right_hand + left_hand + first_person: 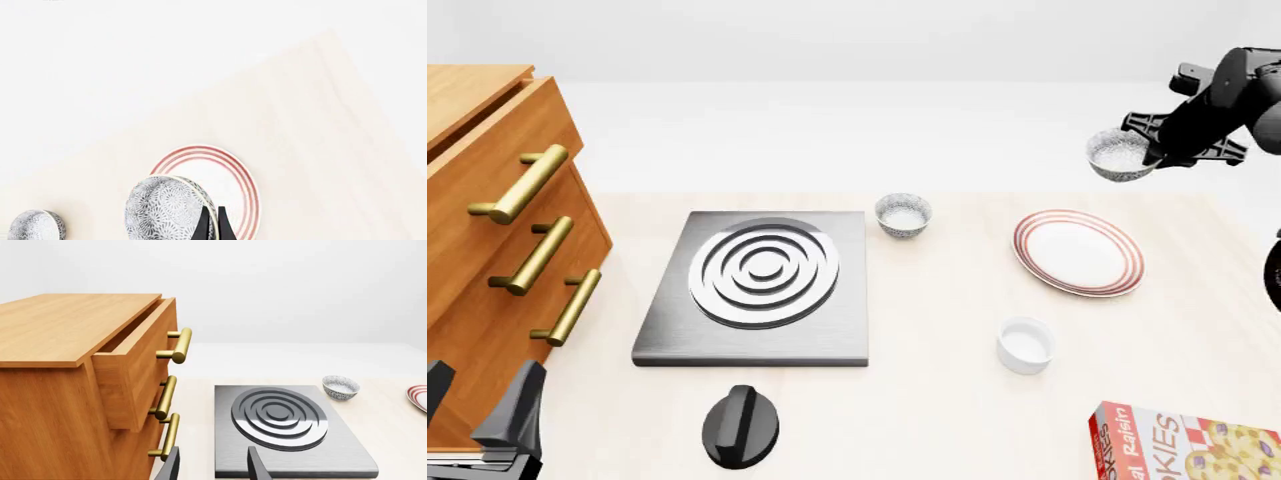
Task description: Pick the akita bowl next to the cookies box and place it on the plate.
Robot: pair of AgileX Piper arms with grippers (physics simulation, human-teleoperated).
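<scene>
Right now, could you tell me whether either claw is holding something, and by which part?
The right claw holds an akita bowl by its rim, raised above the table beyond the plate. The left claw is open and holds nothing.

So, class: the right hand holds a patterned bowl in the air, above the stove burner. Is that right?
Not quite. The right hand does hold the patterned bowl in the air, but near the red-ringed plate, not above the stove burner. The front view shows this.

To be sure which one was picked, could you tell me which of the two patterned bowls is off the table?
The akita bowl pinched in the right gripper, held in the air beyond the plate; its twin sits on the table beside the stove burner.
</scene>
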